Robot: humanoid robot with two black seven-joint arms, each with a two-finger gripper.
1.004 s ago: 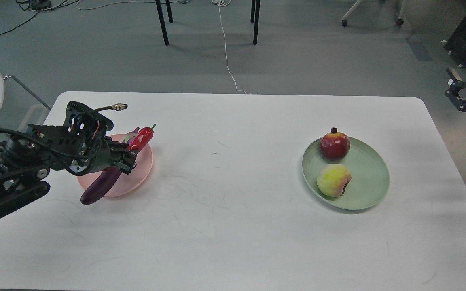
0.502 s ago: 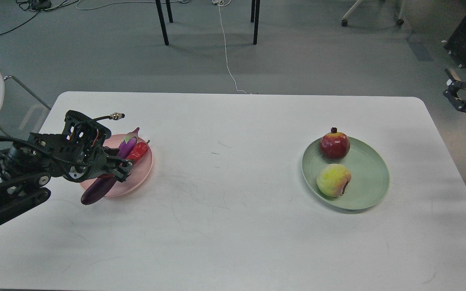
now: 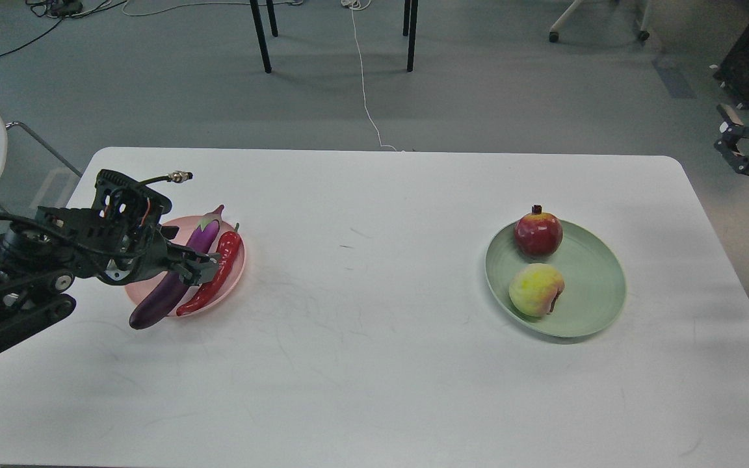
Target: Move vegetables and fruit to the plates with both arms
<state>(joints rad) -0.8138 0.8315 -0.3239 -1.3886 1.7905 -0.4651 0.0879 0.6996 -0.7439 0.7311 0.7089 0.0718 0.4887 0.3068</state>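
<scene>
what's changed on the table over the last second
The red chili pepper went from raised in the left pincer down onto the pink plate, beside the eggplant. The pincer has drawn back slightly left. The pomegranate, peach and green plate stayed put.

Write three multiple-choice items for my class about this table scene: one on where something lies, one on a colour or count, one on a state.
1. Where is the peach?
A. on the green plate
B. on the pink plate
C. on the bare table

2. How many items lie on the pink plate?
A. one
B. two
C. three

3. What is the state of the chili pepper?
A. lifted in the air
B. lying beside the eggplant
C. on the floor

Answers:
1. A, it sits nearer the camera than the pomegranate on the green plate.
2. B, only the eggplant and chili pepper are there.
3. B, it rests along the eggplant's right side, with the left gripper just above them.
</scene>
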